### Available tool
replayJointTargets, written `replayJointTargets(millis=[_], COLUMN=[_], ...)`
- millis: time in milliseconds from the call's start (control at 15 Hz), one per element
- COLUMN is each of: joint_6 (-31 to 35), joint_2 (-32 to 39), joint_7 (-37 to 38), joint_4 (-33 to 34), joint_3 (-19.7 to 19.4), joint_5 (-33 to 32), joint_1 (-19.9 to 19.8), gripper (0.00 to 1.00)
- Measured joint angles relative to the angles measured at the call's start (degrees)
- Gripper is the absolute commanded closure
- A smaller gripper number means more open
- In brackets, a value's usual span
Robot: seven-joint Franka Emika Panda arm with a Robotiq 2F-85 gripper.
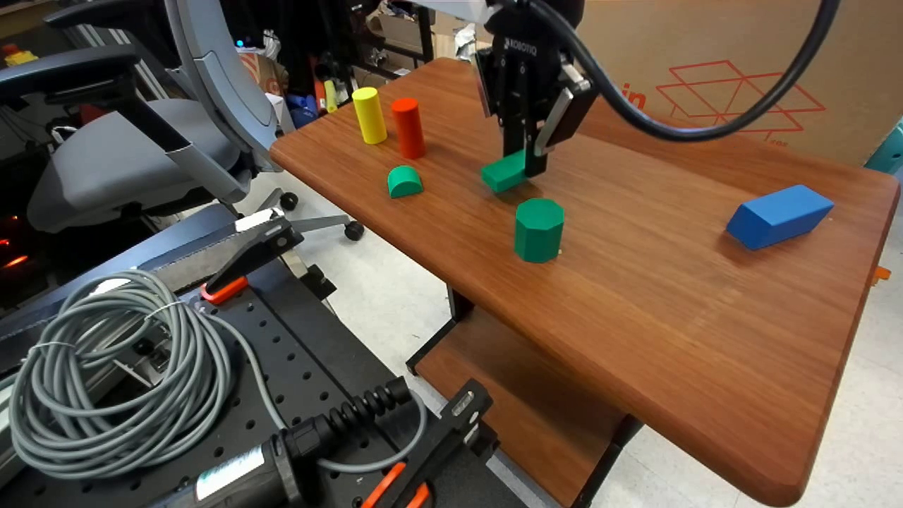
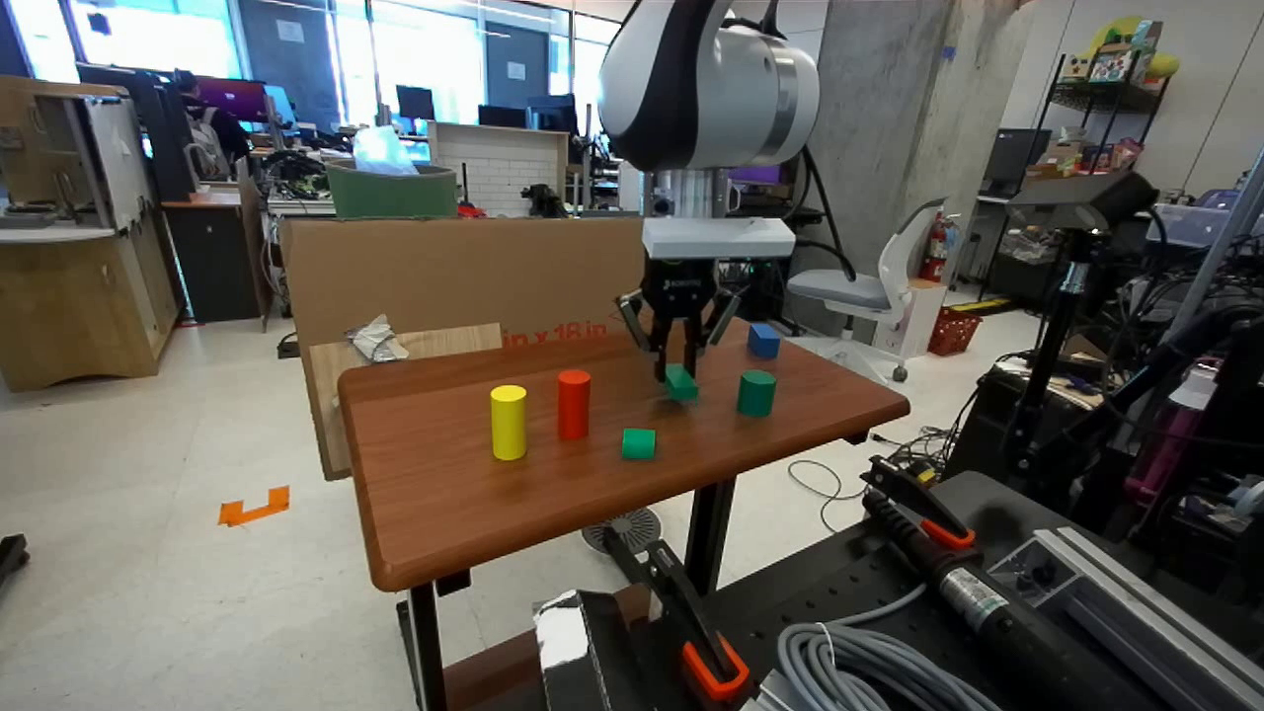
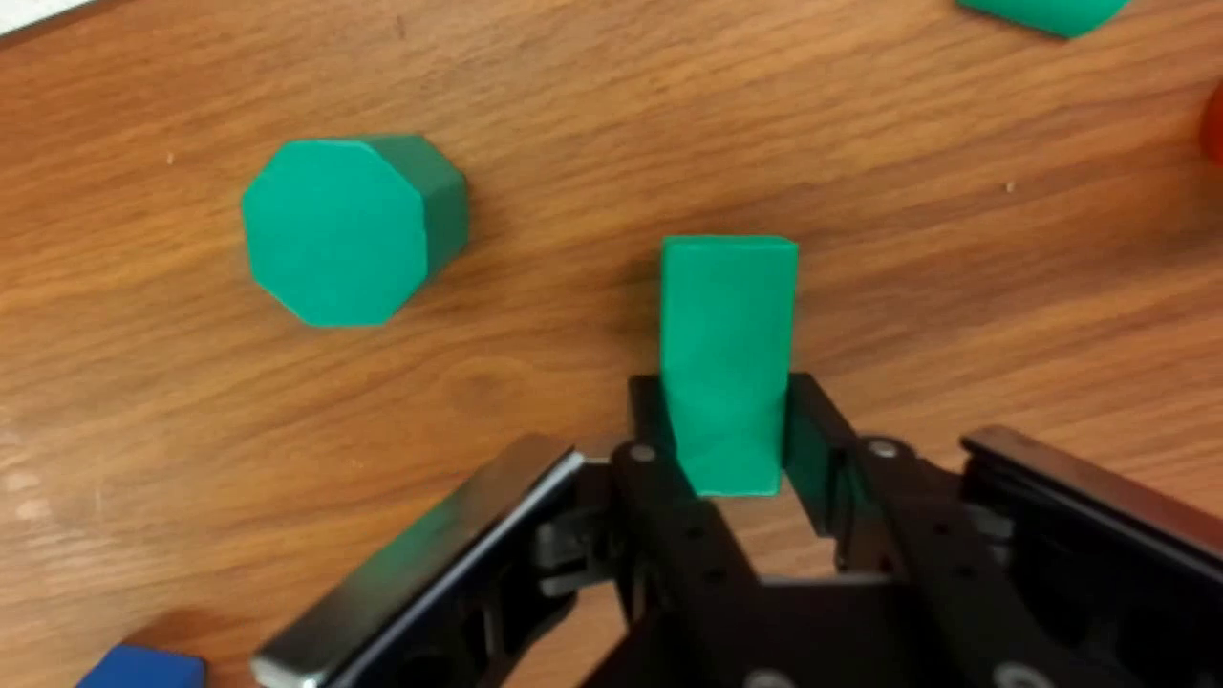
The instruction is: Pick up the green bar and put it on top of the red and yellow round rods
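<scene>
Wrist view: we see gripper (image 3: 728,406) pinching green bar (image 3: 728,320) by long sides. Both exterior views: bar low at tabletop (image 1: 670,282), contact unclear, apart from upright red rod (image 1: 410,134) and yellow rod (image 1: 371,120).

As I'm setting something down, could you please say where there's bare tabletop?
Bare: between octagonal block and blue block; between yellow rod and the nearest table end. Crowded: around the tool, green bar and half-round piece.
</scene>
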Motion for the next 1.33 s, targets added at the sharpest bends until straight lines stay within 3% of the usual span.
replayJointTargets(millis=[333,667,1333], joint_6=[-1.6,-9.5,-14.2], joint_2=[-7.9,-14.8,-15.6], joint_7=[-5.5,-12.2,-25.3], joint_4=[-3.3,-6.3,-6.4], joint_3=[2.2,5.6,12.0], joint_5=[-1.0,-5.3,-14.2], joint_1=[0.2,0.7,4.2], gripper=[0.92,0.92,0.92])
